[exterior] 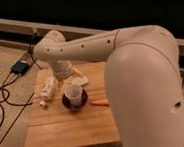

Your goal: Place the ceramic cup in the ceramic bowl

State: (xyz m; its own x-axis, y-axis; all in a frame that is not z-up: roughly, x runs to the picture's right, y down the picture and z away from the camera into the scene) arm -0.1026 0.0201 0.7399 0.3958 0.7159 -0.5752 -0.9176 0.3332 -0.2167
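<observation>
Looks like the ceramic cup (pixel 74 95) already sits upright inside the ceramic bowl (pixel 67 104) on the surface (pixel 72 128), tool (pixel 64 74) just behind it, can't tell its grip.

Lab-like room — floor cables (pixel 4 106), wooden table (pixel 72 126).

Wooden table (pixel 67 129): bowl (pixel 68 103), bottle (pixel 48 88), carrot (pixel 100 102)

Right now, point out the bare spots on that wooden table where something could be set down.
The near half of the wooden table, in front of the ceramic bowl, is bare. The far half is crowded: white bottle left, ceramic cup in the bowl, orange object right, and the gripper behind the cup.
</observation>
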